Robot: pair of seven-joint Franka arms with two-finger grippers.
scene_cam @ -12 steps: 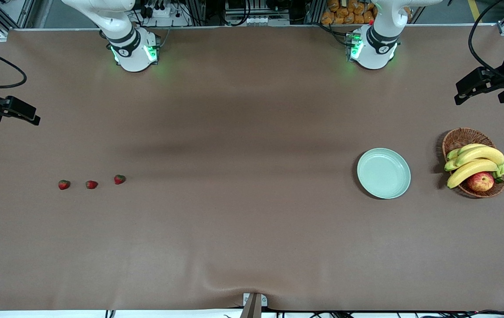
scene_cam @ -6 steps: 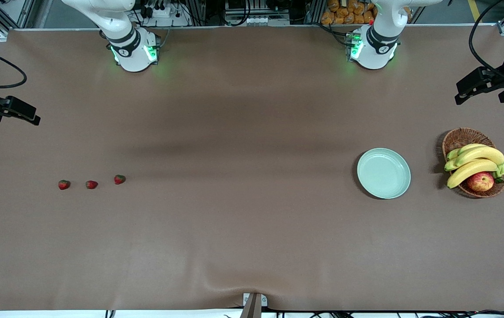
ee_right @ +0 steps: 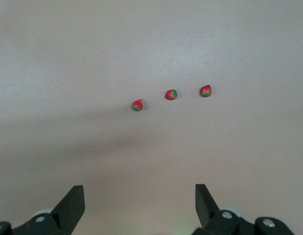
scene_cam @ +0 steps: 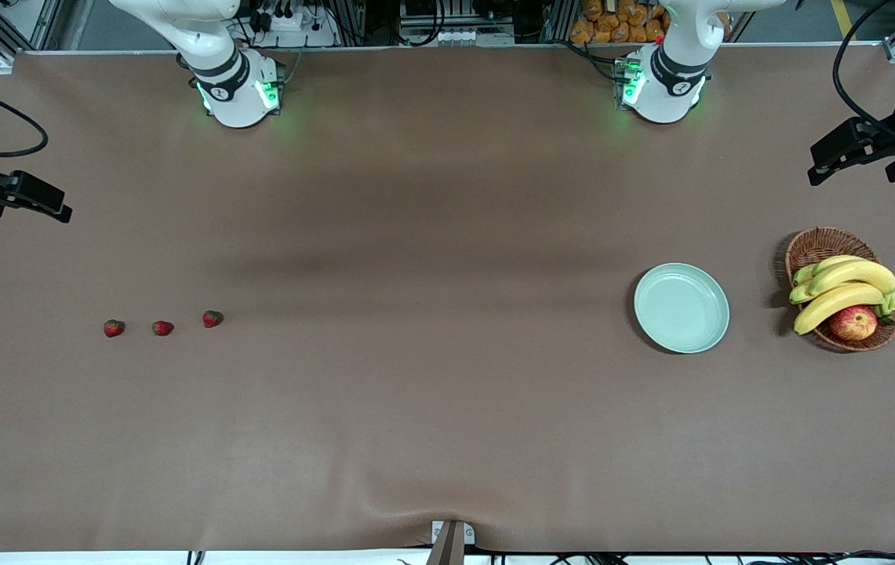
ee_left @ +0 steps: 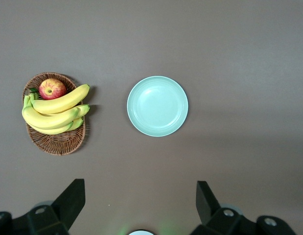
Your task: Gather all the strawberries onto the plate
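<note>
Your three strawberries lie in a short row on the brown desk (scene_cam: 447, 408) toward the right arm's end: the first strawberry (scene_cam: 114, 328) outermost, the second strawberry (scene_cam: 162, 328) just beside it, and the third strawberry (scene_cam: 212, 318) a touch farther from the front camera than the other two. None touches another, and each shows a red body with a dark green cap. You will find the mint-green plate (scene_cam: 681, 308) well apart from them, toward the left arm's end of the desk, lying flat with nothing in it. Beside the plate, closer to that end, sits a wicker basket (scene_cam: 824, 245) holding a bunch of bananas (scene_cam: 843, 289) and an apple (scene_cam: 853, 322). Your right claw (ee_right: 139, 205) hangs high over the desk at the right arm's end, its jaws spread wide and holding nothing, with the berries lying on the desk within its wrist view. Your left claw (ee_left: 140, 203) hangs high over the left arm's end, likewise wide open and holding nothing, with the plate and basket below it.
</note>
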